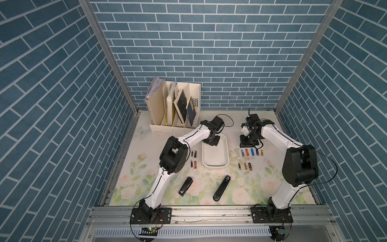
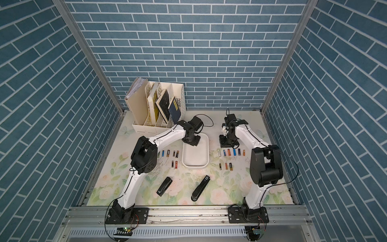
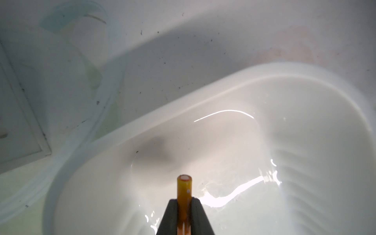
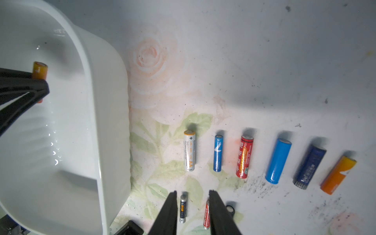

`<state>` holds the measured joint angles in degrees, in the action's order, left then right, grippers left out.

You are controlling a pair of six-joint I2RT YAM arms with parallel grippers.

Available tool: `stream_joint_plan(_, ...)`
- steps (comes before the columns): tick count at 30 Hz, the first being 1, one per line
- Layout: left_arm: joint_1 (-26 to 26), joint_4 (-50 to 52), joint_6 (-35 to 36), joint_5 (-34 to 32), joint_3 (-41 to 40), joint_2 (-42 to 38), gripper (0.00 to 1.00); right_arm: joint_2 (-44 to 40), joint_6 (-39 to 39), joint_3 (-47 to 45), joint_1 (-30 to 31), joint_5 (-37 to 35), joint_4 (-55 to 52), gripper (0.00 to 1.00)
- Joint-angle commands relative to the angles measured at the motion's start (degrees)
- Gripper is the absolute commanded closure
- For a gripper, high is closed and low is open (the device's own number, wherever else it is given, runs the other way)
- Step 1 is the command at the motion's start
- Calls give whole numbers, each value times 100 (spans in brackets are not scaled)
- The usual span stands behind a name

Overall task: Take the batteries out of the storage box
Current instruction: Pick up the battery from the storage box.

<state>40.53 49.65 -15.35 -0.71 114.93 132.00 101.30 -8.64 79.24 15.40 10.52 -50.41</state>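
The white storage box lies mid-table. My left gripper reaches into its far end, shut on an orange battery that stands out past the fingertips above the box floor. The right wrist view shows that battery inside the box wall. The rest of the box floor that shows is bare white. My right gripper hangs open over the table right of the box, above two small batteries. Several batteries lie in rows right of the box and left of it.
A cream file organizer with books stands at the back left. Two black staplers lie near the front edge. Brick-patterned walls close in three sides of the flowered table.
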Motion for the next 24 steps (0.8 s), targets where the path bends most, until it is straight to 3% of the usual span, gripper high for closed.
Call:
stream_joint_plan(1, 17, 157, -129, 71, -165, -307, 84, -40, 124, -67, -26, 86, 43, 70)
stream_joint_plan(24, -456, -474, -633, 62, -2408, -2467, 83, 57, 196, -65, -23, 222, 203, 70)
